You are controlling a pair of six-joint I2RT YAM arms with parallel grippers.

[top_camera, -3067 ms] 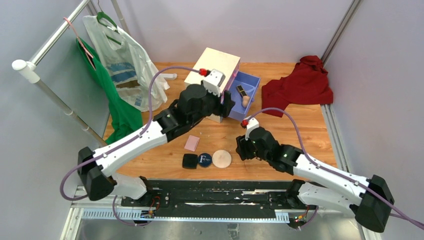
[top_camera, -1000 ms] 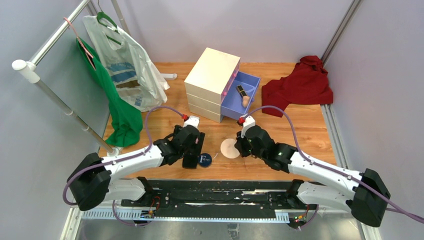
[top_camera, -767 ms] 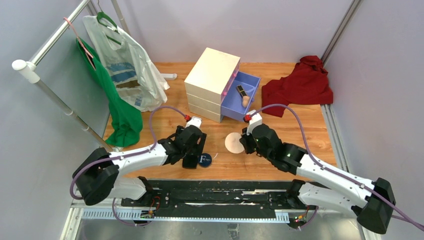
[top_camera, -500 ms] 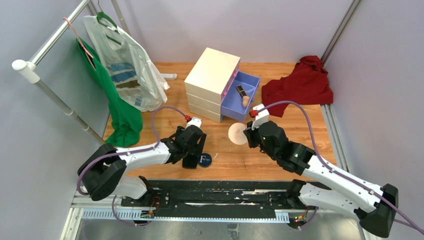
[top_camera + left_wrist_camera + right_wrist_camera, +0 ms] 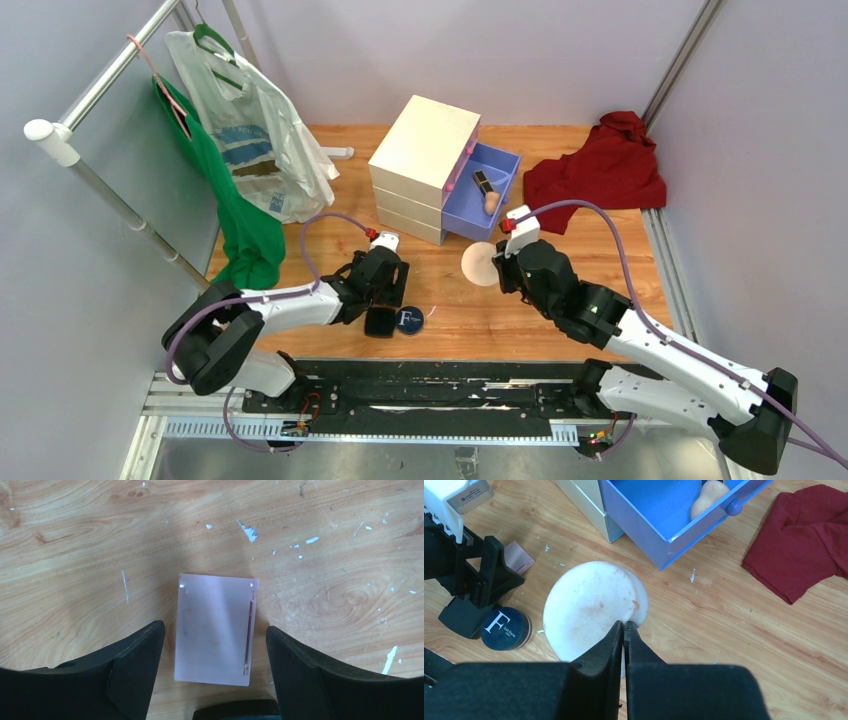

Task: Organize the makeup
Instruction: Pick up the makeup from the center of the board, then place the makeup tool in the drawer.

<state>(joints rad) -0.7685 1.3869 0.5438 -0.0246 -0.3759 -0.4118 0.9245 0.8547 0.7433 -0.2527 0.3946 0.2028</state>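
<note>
- While the right claw (image 5: 624,626) stands pinched shut on the rim of the beige round puff (image 5: 589,605), the puff hangs just in front of the open blue drawer (image 5: 639,527), about mid-table (image 5: 470,320). It looks lifted off the wood, but I can't be sure.
- Left claw (image 5: 214,632) is spread wide and points down at a slant, with one finger on each side of the pink square (image 5: 215,612). There's a small gap on both sides and nothing is gripped.
- Pink square lies flat on the table, left of middle, a little back from the near edge.
- Already in the drawer: black-gold lipstick (image 5: 483,182) and beige sponge (image 5: 492,203), close together.
- The drawer sticks out of the cream chest (image 5: 425,140), which sits at the far middle of the table. The chest's other drawers look closed.
- Not yet put away: black square compact (image 5: 379,322) and round navy compact (image 5: 408,319). They sit side by side, touching or nearly so, close to the near edge and just beside the left claw.
- Progress, my guess: two items stowed, one in a claw, one lined up for a grab, two untouched. That's under halfway for what shows.
- Left to do, as I read it:
  - put the puff in the drawer
  - close on the pink square and carry it over
  - then move both compacts, and maybe shut the drawer
- The pink square is thin and flat, so it's probably an awkward pick.
- Red cloth (image 5: 600,170) lies at the far right corner. White bag (image 5: 255,130) and green bag (image 5: 245,235) hang off the left edge. None of these belong to the job.
</note>
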